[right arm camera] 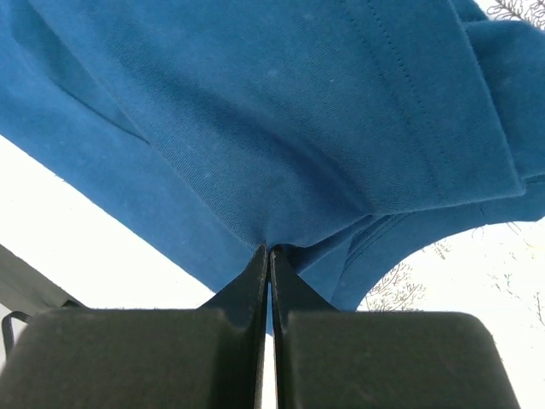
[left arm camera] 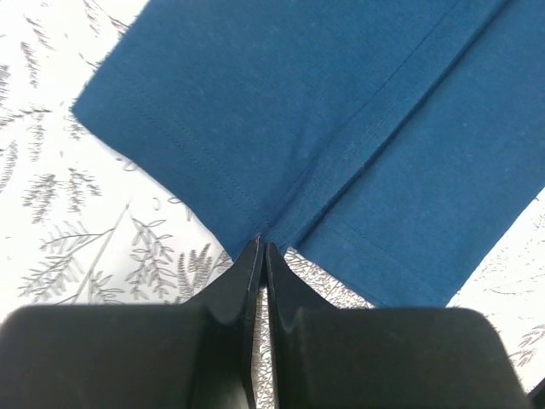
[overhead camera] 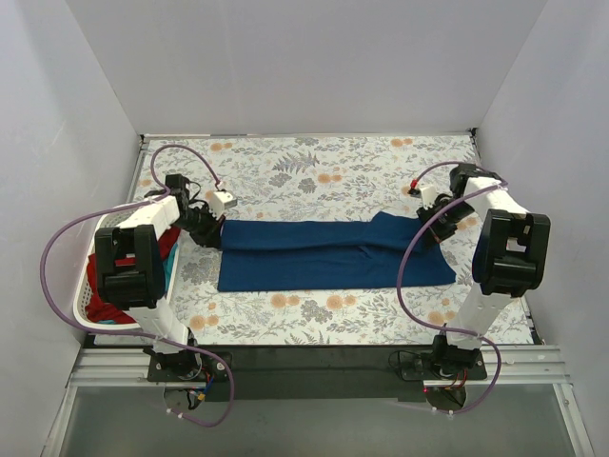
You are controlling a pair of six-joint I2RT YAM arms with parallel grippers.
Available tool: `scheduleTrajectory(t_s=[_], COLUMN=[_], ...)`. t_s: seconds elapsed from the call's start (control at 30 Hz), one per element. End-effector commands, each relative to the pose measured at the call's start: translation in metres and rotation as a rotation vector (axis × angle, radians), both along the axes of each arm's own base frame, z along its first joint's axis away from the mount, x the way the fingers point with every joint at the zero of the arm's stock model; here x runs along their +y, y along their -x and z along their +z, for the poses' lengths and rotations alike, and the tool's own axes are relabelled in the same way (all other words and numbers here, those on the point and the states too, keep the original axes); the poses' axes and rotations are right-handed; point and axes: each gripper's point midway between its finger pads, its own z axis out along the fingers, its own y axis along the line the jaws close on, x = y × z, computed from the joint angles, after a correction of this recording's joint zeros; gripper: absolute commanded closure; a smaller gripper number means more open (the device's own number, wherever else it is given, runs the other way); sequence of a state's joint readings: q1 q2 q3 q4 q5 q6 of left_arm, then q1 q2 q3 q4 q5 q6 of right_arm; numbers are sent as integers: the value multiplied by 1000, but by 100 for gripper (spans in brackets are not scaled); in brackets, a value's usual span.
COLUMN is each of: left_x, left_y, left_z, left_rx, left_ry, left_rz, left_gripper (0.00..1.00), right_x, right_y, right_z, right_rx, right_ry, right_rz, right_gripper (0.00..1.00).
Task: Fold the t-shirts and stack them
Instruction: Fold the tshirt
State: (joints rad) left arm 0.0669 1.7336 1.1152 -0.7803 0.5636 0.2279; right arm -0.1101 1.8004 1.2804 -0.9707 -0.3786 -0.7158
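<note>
Navy cloth, a partly folded t-shirt (overhead camera: 328,255) lies lengthwise across the floral bench (overhead camera: 314,167), its long axis running between the arms, with jaws of the left arm (overhead camera: 133,262) clamped on its left end and jaws of the right arm (overhead camera: 504,249) on its right.

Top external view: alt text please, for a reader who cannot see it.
A dark blue t-shirt lies folded into a long band across the floral table cover, left gripper and right gripper gripping its ends. A white laundry basket with red and teal cloth sits at the left edge.
</note>
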Motion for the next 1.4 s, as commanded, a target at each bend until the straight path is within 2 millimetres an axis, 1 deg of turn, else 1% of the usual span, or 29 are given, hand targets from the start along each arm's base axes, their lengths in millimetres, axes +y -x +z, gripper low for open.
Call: scheduleTrajectory(t_s=[0.0,0.07,0.13,0.17,0.27,0.3,0.37,0.4,0.47,0.5,0.57,0.6,0.63,0.67,0.7,0.73,0.77,0.8,0.83,0.87,0.93,0.97,1.03,1.07,1.1,1.13,1.23,1.3,1.37], left_x=[-3,-4,-4,-4,-8,-12,-19,-23,-39,-53,-86,-99,-126,-139,-155,-183,-197,-211,-232,-250,-279,-293,-317,-327,-337,-347,-365,-373,-380], left_y=[6,9,16,15,29,19,13,-1,-16,-29,-44,-58,-65,-72,-85,-88,-93,-106,-105,-115,-116,-123,-123,-126,-129,-126,-128,-122,-118], left_z=[5,3,6,11,26,42,56,72,87,91,106,111,116,116,122,121,123,126,122,120,113,106,104,90,98,93,78,65,59], left_rx=[-11,-3,19,6,55,17,2,-34,-67,-96,-111,-153,-127,-129,-164,-129,-128,-154,-133,-102,-52,-7,28,52,65,85,138,177,190], left_ry=[-5,-9,-11,-15,13,35,75,93,130,144,181,192,227,239,263,294,313,334,353,388,419,449,485,498,526,531,542,537,548], left_rz=[-12,-19,-33,-57,-82,-93,-101,-79,-75,-83,-76,-77,-55,-49,-56,-50,-43,-24,-37,-12,-14,15,19,24,41,38,74,75,67], left_gripper=[99,88,76,73,68,66,62,61,60,59,59,59,59,58,57,56,55,53,53,53,53,52,51,49,47,44,40,39,38], right_x=[-8,-9,-9,-9,-9,-10,-10,-11,-15,-16,-15,-14,-14,-15,-15,-16,-17,-19,-22,-23,-25,-26,-26,-27,-26,-25,-24,-24,-23], right_y=[-8,-8,-5,-4,-1,-6,-6,-9,-21,-26,-39,-45,-49,-59,-63,-68,-77,-81,-86,-92,-97,-98,-100,-101,-101,-100,-98,-97,-94], right_z=[-5,-5,0,4,21,32,45,51,61,58,61,54,52,55,48,46,49,44,43,40,36,30,26,21,20,17,13,10,7], right_rx=[-10,-1,-1,1,-8,-35,-41,-51,-77,-64,-56,-29,-18,-28,-1,2,-13,2,-6,-7,-4,9,16,24,28,39,53,59,73], right_ry=[32,36,31,29,23,19,2,-19,-29,-39,-64,-75,-88,-94,-106,-110,-110,-114,-111,-110,-108,-104,-105,-106,-108,-113,-118,-117,-122], right_rz=[17,20,41,48,67,63,60,44,-1,-27,-86,-105,-126,-144,-173,-189,-197,-221,-230,-236,-246,-252,-254,-257,-257,-262,-264,-265,-268], right_gripper=[99,99,79,70,60,59,57,57,57,58,63,65,66,68,68,68,66,65,64,61,59,59,59,59,59,59,58,58,58])
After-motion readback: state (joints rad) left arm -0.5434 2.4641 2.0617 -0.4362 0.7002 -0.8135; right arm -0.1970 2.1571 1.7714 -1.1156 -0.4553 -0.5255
